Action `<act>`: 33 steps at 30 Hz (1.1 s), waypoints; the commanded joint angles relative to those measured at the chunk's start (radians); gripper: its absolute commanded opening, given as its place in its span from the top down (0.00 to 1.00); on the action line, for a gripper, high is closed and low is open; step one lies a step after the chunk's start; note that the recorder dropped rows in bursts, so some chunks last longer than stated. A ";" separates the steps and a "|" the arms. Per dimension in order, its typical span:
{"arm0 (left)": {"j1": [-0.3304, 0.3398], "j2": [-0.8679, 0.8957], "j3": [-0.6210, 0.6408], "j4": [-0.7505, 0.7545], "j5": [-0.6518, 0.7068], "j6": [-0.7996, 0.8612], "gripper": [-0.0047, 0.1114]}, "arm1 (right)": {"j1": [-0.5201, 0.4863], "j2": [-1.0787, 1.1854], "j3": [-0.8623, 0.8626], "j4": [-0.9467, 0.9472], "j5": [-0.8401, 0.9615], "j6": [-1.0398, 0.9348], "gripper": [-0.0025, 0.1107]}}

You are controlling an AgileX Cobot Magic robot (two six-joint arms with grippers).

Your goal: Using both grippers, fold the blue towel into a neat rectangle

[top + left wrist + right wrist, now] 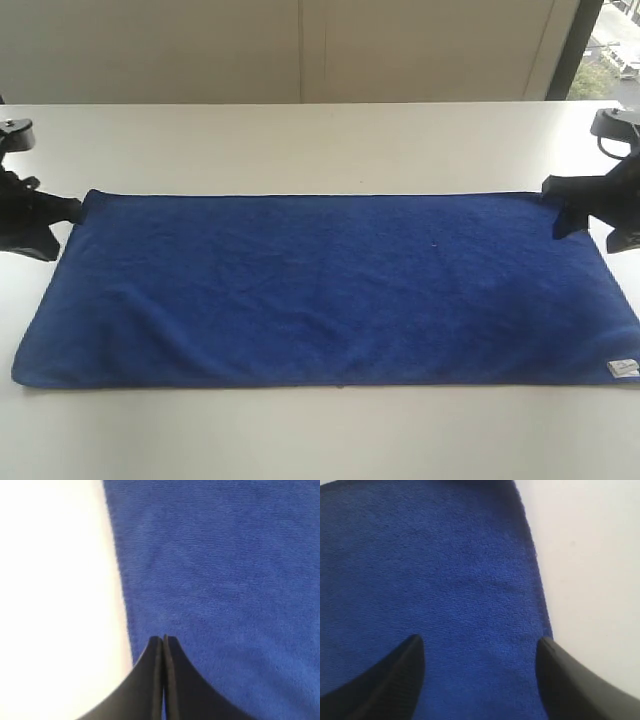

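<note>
The blue towel (320, 290) lies spread flat on the white table (300, 140), long side across the exterior view, with a small white tag (622, 368) at its near right corner. My left gripper (65, 210) is at the towel's far left corner. Seen from the left wrist, the left gripper (163, 639) is shut, its tips over the towel (225, 580) just inside the edge; whether cloth is pinched does not show. My right gripper (565, 215) is at the far right corner. The right gripper (481, 642) is open and straddles the towel (430, 570) by its edge.
Bare white table surrounds the towel on all sides. A pale wall (300, 50) runs behind the table. A window with a dark frame (575, 50) is at the back right.
</note>
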 commanded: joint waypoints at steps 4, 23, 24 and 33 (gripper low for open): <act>0.051 -0.124 0.000 0.002 0.136 -0.009 0.96 | -0.002 0.040 -0.010 -0.037 -0.016 -0.026 0.44; 0.051 -0.696 0.311 0.002 0.165 -0.013 0.96 | -0.002 0.057 -0.010 -0.109 -0.060 -0.026 0.43; 0.051 -0.723 0.331 0.002 0.165 -0.016 0.96 | -0.002 0.059 -0.010 -0.109 -0.060 -0.026 0.42; 0.051 -0.996 0.451 0.002 0.201 -0.034 0.96 | -0.002 0.095 -0.010 -0.109 -0.049 -0.027 0.39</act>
